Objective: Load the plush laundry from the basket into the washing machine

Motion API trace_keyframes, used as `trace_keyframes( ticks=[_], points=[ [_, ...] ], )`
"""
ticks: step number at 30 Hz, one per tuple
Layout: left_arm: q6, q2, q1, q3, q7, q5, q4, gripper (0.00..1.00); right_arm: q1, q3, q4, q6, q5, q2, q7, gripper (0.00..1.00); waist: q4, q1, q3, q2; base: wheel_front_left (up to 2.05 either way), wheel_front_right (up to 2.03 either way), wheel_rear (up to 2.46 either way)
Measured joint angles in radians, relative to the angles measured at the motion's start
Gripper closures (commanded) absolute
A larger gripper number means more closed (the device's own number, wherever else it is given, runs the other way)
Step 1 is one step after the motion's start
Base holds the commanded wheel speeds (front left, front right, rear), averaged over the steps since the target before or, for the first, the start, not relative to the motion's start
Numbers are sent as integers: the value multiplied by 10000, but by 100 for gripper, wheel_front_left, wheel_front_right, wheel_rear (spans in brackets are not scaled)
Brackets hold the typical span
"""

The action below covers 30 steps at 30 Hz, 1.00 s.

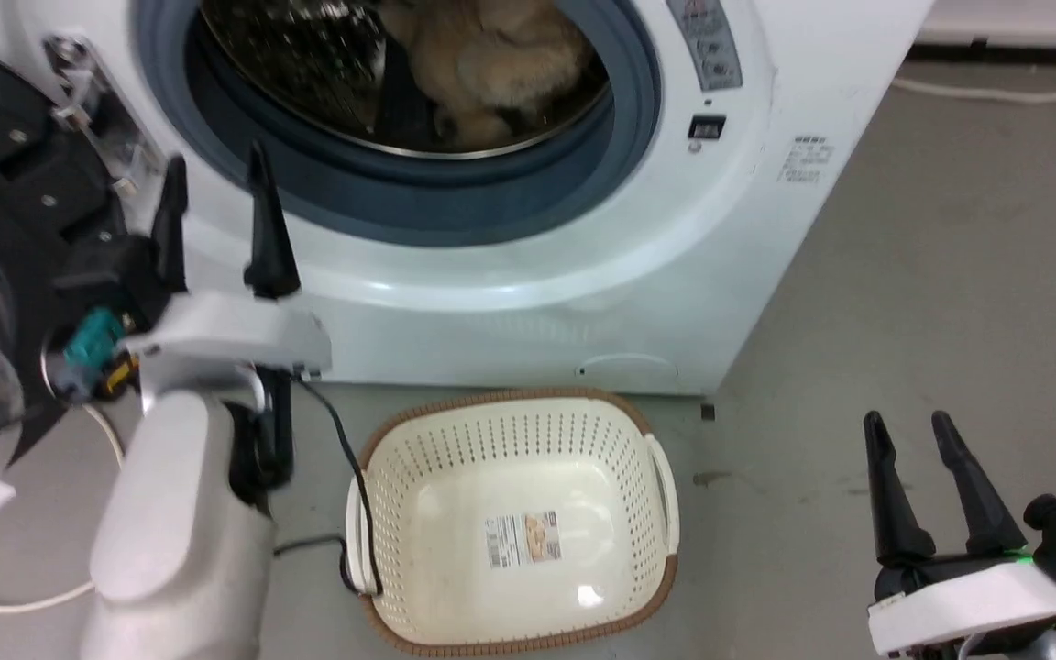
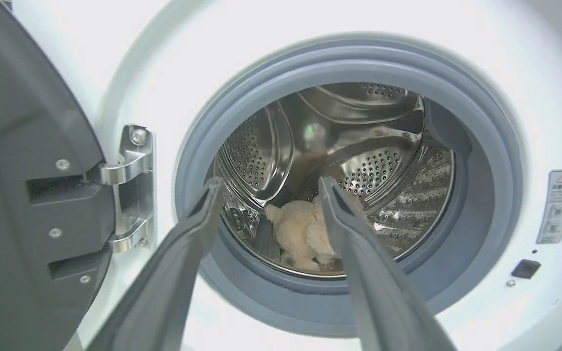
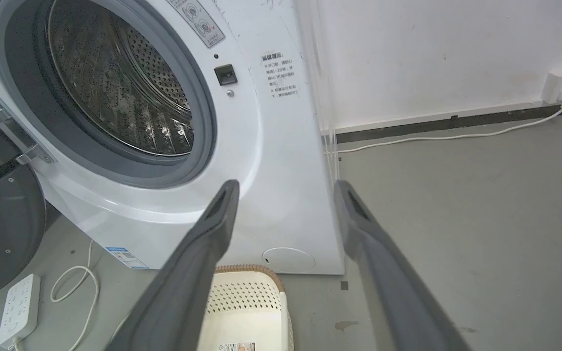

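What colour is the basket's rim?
Brown, woven-look, around the cream basket; best seen in the head view.

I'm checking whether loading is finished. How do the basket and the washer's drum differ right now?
The basket is empty, its label sticker bare; the drum holds the plush laundry. The basket is cream plastic with a brown rim; the drum is shiny steel behind a grey rubber ring. The basket opens upward on the floor; the drum opens forward. Both are perforated.

The plush laundry [image 1: 491, 64] lies in the washing machine [image 1: 583, 293], behind the basket [image 1: 665, 486].
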Motion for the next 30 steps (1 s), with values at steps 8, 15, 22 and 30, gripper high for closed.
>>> trace_keyframes(
  ticks=[8,15,22,30],
  points=[
    [56,-17,1656,-259,25,173,-690,0,317,40,203,0,113,0,-100,0,3,1,-974,0,0,0,0],
    [261,203,3059,-309,291,217,-1212,0,744,69,311,0,134,0,-132,0,-18,1,-1712,0,0,0,0],
    [401,253,4544,-380,619,132,-2006,0,1437,-104,232,0,-48,2,-215,0,76,1,-2416,-1,0,0,0],
    [407,376,5558,-460,886,42,-2502,0,1617,-186,88,0,-267,2,-194,0,120,2,-2618,-1,0,0,0]
  ],
)
